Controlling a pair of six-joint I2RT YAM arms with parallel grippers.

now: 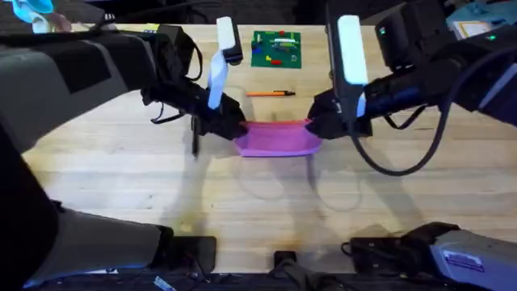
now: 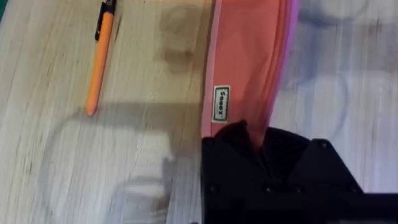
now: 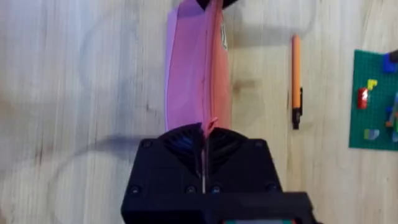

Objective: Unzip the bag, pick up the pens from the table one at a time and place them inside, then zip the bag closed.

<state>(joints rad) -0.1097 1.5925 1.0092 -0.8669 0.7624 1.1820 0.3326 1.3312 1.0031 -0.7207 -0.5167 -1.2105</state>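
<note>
1. The left gripper (image 1: 233,129), black and two-fingered, sits left of centre in the overhead view. It is clamped on the left end of the soft pink oblong zip pouch (image 1: 277,138). In the left wrist view its fingers (image 2: 231,138) are pinched on the pouch's end, beside a small white label (image 2: 221,103).
2. The pouch lies at the centre of the light wooden plank table (image 1: 121,178), stretched between both grippers.
3. A slim orange pen with a black end (image 1: 271,94) lies just above the pouch, apart from it. Above it sits a green board with small coloured pieces (image 1: 276,48).
4. The right gripper (image 1: 317,125), right of centre, is pressed together on the pouch's right end; the right wrist view shows its fingers (image 3: 205,140) nipping the pink edge.
</note>
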